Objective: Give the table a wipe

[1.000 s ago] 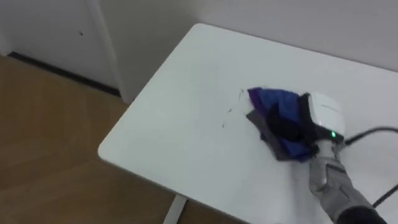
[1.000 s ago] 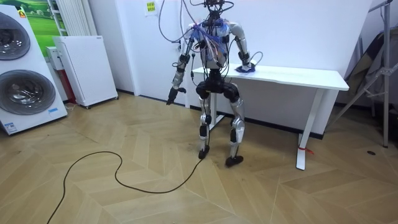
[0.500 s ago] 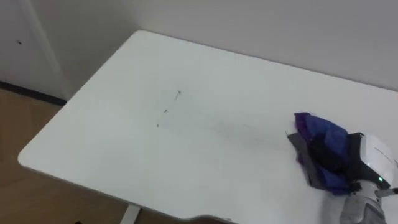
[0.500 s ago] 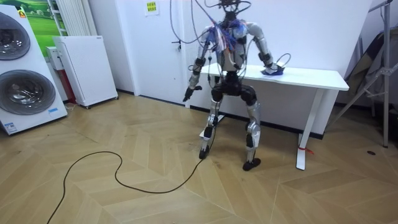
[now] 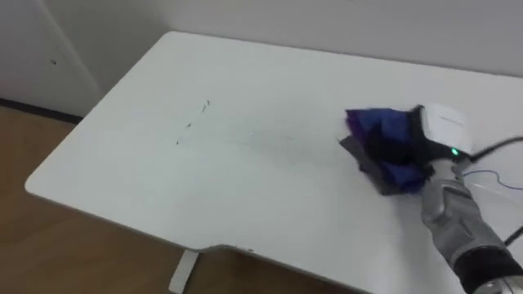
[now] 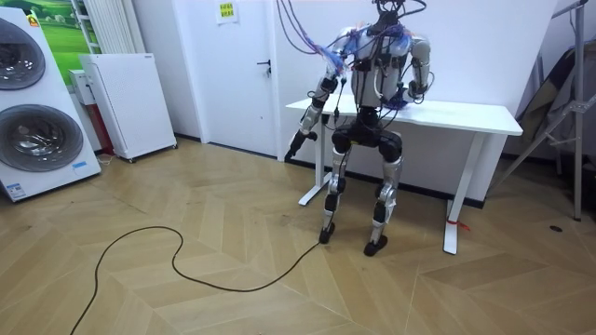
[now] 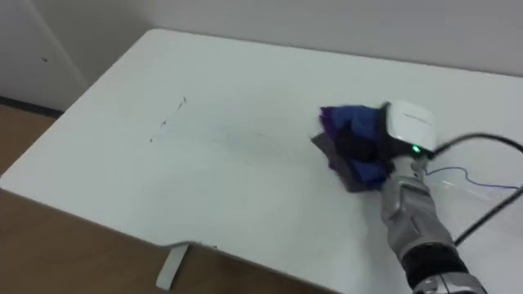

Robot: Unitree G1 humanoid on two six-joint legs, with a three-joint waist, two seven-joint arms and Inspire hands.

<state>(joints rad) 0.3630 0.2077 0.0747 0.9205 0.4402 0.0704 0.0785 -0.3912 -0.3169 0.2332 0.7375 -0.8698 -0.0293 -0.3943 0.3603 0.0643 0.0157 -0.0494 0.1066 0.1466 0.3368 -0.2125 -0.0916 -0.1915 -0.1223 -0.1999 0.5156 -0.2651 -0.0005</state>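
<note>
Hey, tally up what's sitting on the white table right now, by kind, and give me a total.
Cloth: 1, the blue cloth, bunched at the right hand.
Robot hand: 1, the right hand, gripping that cloth.
Total: 2 on the table, besides a few faint dark specks.

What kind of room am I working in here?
Likely a home-style laundry or utility room, perhaps a test space: stacked washing machines at the room view's left, a low white appliance beside them, and the white table standing on a wood floor.
</note>
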